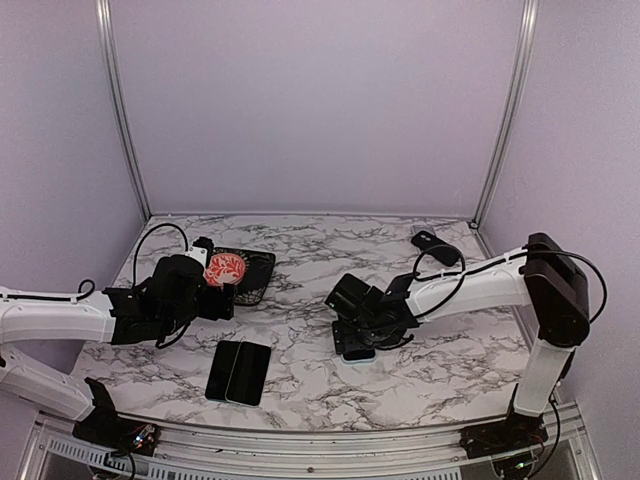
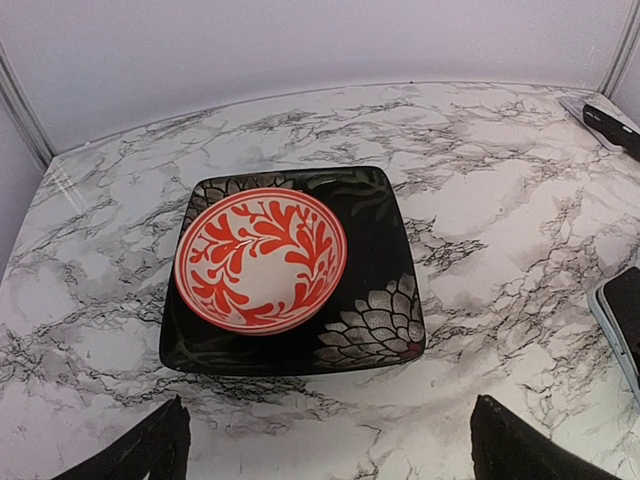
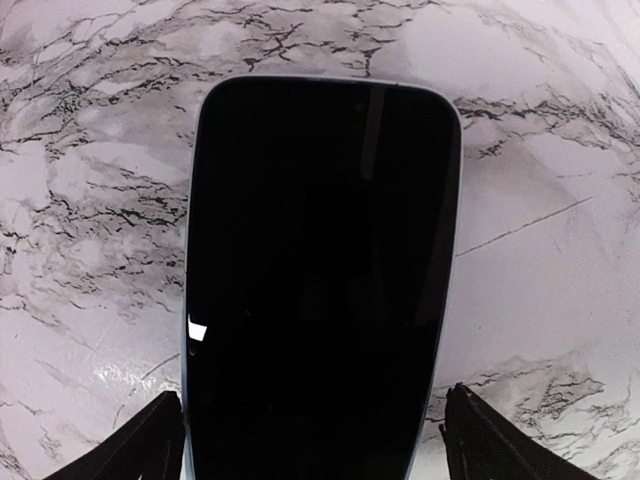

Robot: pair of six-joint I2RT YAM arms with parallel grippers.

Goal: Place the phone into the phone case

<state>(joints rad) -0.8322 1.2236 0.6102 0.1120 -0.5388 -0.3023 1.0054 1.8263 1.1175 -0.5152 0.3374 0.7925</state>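
Note:
The phone has a black screen and a light blue rim and lies flat on the marble table. In the top view it lies right of centre. My right gripper is open and low over it, one finger on each side of its near end; I cannot tell if they touch it. The black phone case lies open and flat near the front edge, left of centre. My left gripper is open and empty, just in front of a black square plate.
A red-and-white patterned bowl sits on the black plate, at the left in the top view. A dark flat object lies at the back right. The phone's edge also shows in the left wrist view.

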